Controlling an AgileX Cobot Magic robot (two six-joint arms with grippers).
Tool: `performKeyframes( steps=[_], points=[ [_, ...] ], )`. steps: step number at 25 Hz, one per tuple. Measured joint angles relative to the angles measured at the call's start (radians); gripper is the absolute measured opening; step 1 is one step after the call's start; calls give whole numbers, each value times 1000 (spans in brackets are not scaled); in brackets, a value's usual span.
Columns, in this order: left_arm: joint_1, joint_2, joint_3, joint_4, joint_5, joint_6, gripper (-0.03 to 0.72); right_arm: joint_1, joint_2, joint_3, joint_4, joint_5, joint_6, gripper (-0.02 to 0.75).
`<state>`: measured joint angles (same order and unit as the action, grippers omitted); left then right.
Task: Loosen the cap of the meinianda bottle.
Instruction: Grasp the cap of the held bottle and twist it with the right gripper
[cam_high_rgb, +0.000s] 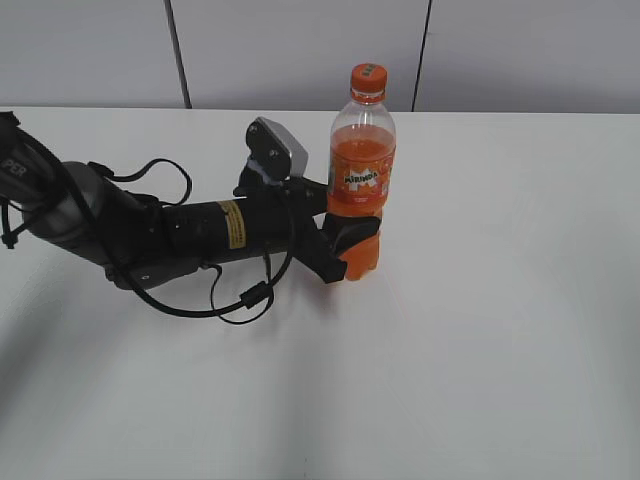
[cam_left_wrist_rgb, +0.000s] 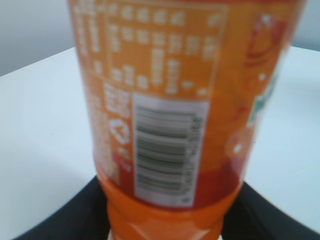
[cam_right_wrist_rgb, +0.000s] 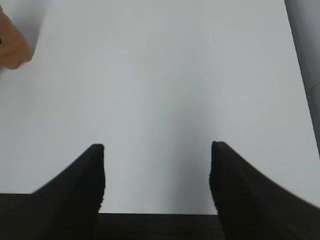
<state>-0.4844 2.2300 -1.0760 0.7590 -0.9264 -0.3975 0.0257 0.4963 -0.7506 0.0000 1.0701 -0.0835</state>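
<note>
The meinianda bottle (cam_high_rgb: 362, 170) stands upright on the white table, filled with orange soda, its orange cap (cam_high_rgb: 368, 80) on top. My left gripper (cam_high_rgb: 352, 245) reaches in from the left and is shut on the bottle's lower body, just under the label. In the left wrist view the bottle (cam_left_wrist_rgb: 170, 100) fills the frame, barcode facing the camera, with a black finger (cam_left_wrist_rgb: 60, 220) pressed against each side; the cap is out of that view. My right gripper (cam_right_wrist_rgb: 157, 150) is open over bare table with nothing between its fingers, and a blurred orange patch (cam_right_wrist_rgb: 12, 45), apparently the bottle, shows at the top left edge.
The white table (cam_high_rgb: 480, 330) stretches around the bottle, with a grey panelled wall (cam_high_rgb: 300, 50) behind its far edge. The left arm's black body and looped cables (cam_high_rgb: 200, 260) lie across the table's left side. The right arm does not show in the exterior view.
</note>
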Motion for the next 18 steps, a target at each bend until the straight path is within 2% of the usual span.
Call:
performKeyframes(
  steps=[7, 18],
  points=[
    [0, 0, 0, 0, 0, 0, 375, 0, 224, -161, 0, 62, -23, 449],
    [0, 0, 0, 0, -2, 0, 374, 0, 562, -316, 0, 129, -25, 445]
  ],
)
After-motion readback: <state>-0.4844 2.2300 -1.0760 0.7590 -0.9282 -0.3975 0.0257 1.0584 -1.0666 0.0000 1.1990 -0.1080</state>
